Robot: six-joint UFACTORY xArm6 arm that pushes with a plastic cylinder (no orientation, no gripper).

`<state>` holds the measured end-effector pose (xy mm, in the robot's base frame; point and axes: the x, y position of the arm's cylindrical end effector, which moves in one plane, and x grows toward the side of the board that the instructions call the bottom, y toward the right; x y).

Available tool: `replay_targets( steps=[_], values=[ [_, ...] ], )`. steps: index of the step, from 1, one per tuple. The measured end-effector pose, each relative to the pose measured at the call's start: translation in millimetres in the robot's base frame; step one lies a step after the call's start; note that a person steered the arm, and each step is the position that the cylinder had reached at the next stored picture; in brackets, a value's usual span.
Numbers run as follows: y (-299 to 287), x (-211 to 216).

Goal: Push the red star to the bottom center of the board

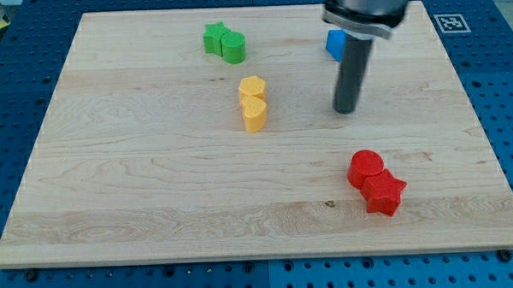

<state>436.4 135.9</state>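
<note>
Nearest you, at the view's bottom right, the red star-shaped block (384, 193) lies touching a red round block (365, 168) at its upper left. There are no jaws here, only a plain rod. My tip (347, 110) rests on the wooden board (156, 199), well above the star and slightly to its left. You need the tip at the star's right to drive it leftward. Further out sit a blue block (335, 44), two yellow blocks (253, 102) and two green blocks (225, 42).
</note>
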Motion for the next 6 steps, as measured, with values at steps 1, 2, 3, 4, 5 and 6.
replay_targets(
  steps=[1,2,3,4,5,6],
  values=[
    [21,42],
    [23,87],
    [23,89],
    [49,92],
    [82,97],
    [98,116]
  ],
)
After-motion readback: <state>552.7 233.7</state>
